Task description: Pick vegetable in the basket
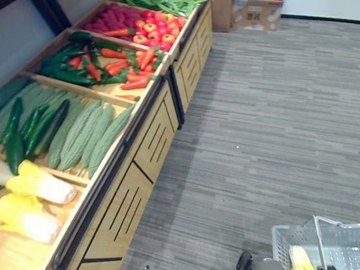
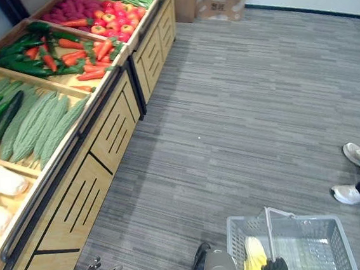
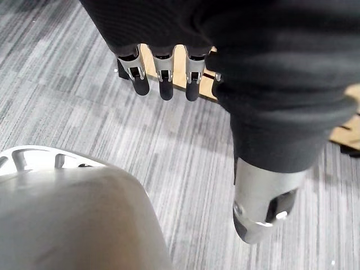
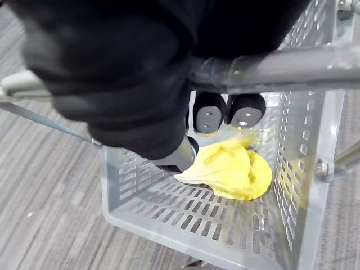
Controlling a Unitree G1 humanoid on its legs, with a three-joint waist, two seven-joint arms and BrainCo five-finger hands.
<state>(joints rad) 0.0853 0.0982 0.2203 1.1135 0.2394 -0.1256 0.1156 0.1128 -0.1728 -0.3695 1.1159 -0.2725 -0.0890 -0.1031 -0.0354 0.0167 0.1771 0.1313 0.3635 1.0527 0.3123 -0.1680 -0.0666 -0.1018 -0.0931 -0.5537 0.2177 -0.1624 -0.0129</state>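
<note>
A grey plastic basket [image 2: 333,238] hangs low over the carpet at my right side. My right hand [image 4: 209,112] is shut on the basket's metal handle [image 4: 281,67], fingers curled round the bar. Inside the basket lies a yellow cabbage [image 4: 230,169], which also shows from above [image 2: 256,258]. More yellow cabbages [image 1: 38,187] lie in the nearest bin of the wooden produce stand [image 1: 120,211] on my left. My left hand [image 3: 163,79] hangs open above the carpet near the stand's base, fingers straight and holding nothing.
Further along the stand lie bitter gourds [image 1: 84,134], cucumbers [image 1: 26,124], carrots with green peppers [image 1: 109,65], then apples [image 1: 157,29] and beans. Cardboard boxes of fruit [image 1: 257,6] stand by the far wall. A person's shoes [image 2: 351,192] stand on the carpet to the right.
</note>
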